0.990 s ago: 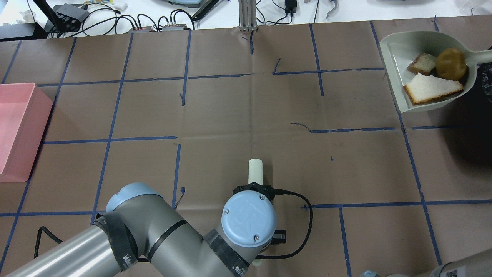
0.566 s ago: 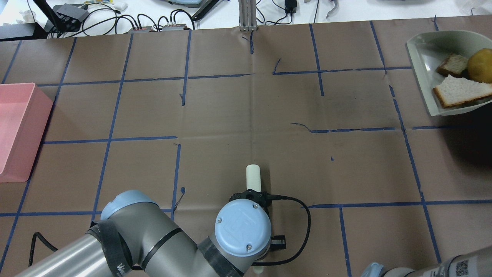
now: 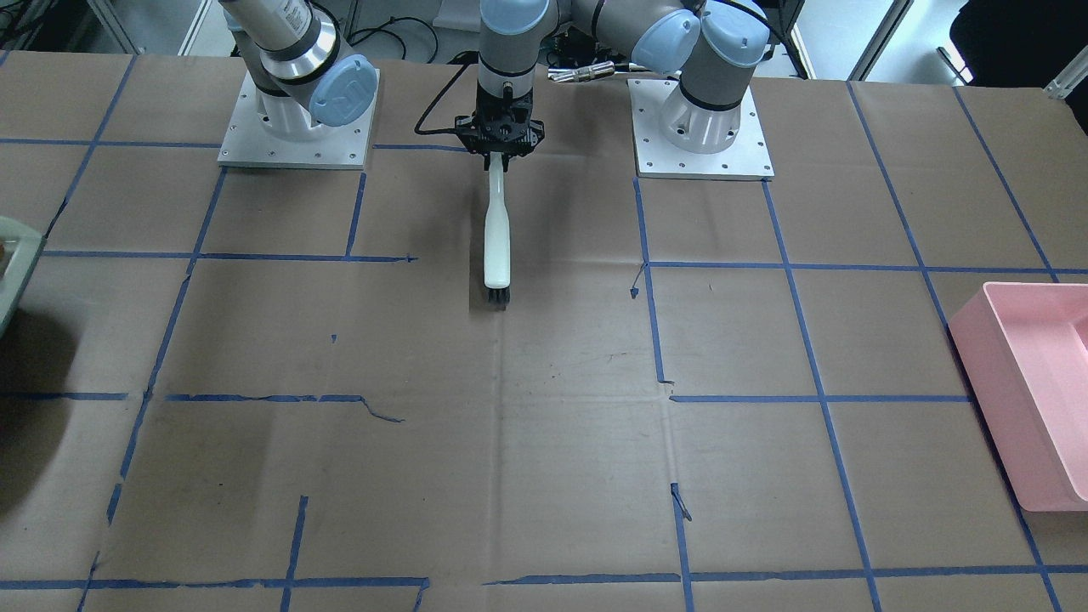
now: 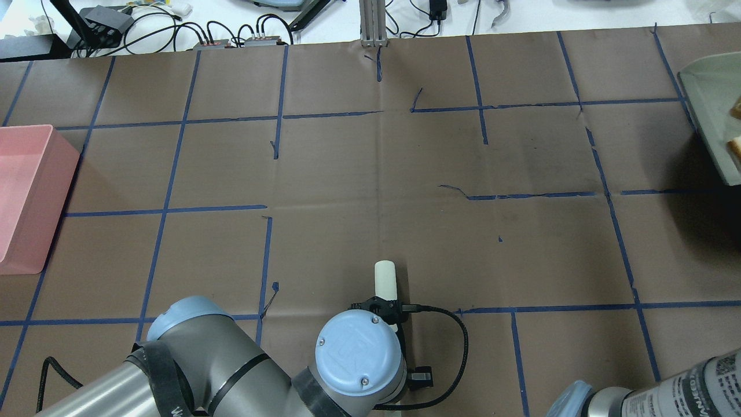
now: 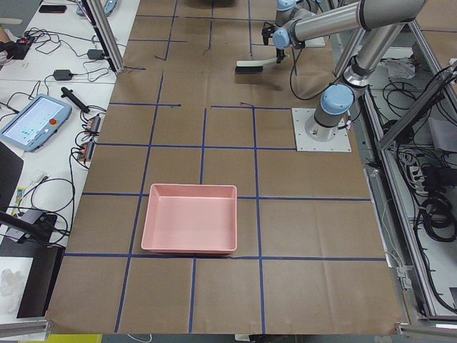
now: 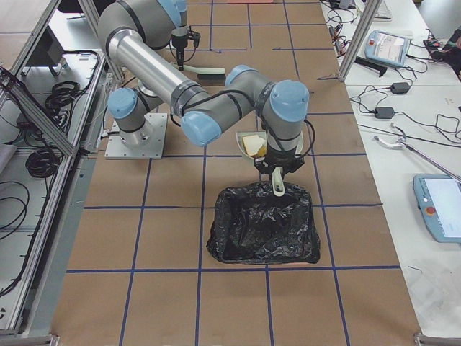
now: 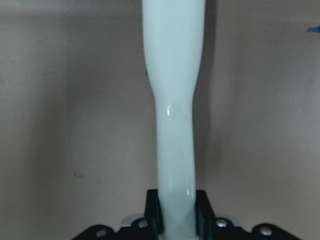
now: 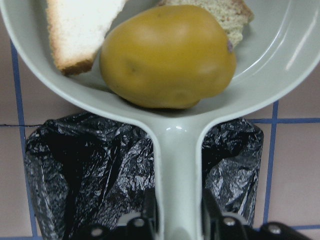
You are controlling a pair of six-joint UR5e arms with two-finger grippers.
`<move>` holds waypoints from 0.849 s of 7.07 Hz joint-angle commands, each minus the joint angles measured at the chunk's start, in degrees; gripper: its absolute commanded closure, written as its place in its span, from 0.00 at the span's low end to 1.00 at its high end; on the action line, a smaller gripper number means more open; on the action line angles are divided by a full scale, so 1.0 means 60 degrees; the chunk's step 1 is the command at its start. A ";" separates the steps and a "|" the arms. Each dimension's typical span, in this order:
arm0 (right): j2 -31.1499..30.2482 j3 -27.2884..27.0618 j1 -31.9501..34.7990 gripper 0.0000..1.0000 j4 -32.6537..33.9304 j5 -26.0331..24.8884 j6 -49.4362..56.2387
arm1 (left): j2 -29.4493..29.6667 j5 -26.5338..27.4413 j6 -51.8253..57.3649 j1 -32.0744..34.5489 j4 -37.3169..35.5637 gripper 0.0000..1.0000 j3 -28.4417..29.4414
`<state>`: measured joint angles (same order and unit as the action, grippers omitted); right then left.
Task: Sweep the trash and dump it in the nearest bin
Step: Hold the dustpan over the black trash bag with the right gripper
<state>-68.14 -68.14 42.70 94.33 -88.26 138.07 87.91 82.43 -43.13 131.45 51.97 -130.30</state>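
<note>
1. My right fingers (image 8: pixel 152 205) are clamped on the handle of a grey-green dustpan (image 8: pixel 270 60), one on each side of it, at the bottom middle of the right wrist view.
2. The trash lies in the pan's bowl. A yellow potato (image 8: pixel 167 55) sits against the back wall just above the handle. One slice of white bread (image 8: pixel 75 30) touches it at the upper left, and a second piece of bread (image 8: pixel 220 12) shows behind it at the upper right.
3. A black bin bag (image 8: pixel 90 170) spreads out beneath the handle, filling the lower half of that view. In the exterior right view the pan hangs at the bag's upper edge, near the middle of the frame.
4. My left fingers (image 7: pixel 154 212) grip the thin end of a white brush (image 7: pixel 175 75) at the bottom middle of the left wrist view.
5. In the front-facing view the brush runs straight down the frame from the fingers, with dark bristles at its lower end, over the brown bench (image 3: pixel 552 425) at upper middle.
6. A pink tub (image 3: pixel 1003 408) stands at the right edge of that view, well apart from the brush.
</note>
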 commanded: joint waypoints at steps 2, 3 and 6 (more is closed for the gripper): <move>0.0910 0.0983 -0.1138 1.00 -0.0019 0.0033 0.1083 | -0.0222 -0.0027 0.0112 0.0005 -0.0048 1.00 -0.0299; 0.1116 0.1276 -0.1474 1.00 -0.0034 0.0033 0.1187 | -0.0281 -0.0027 0.0113 -0.0009 -0.0048 1.00 -0.0387; 0.1352 0.1528 -0.1711 1.00 0.0447 -0.0128 0.1787 | -0.0296 -0.0027 0.0098 -0.0010 -0.0048 1.00 -0.0476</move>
<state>-60.34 -59.32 32.86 95.54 -88.82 147.60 86.22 82.30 -42.47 131.41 51.68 -132.94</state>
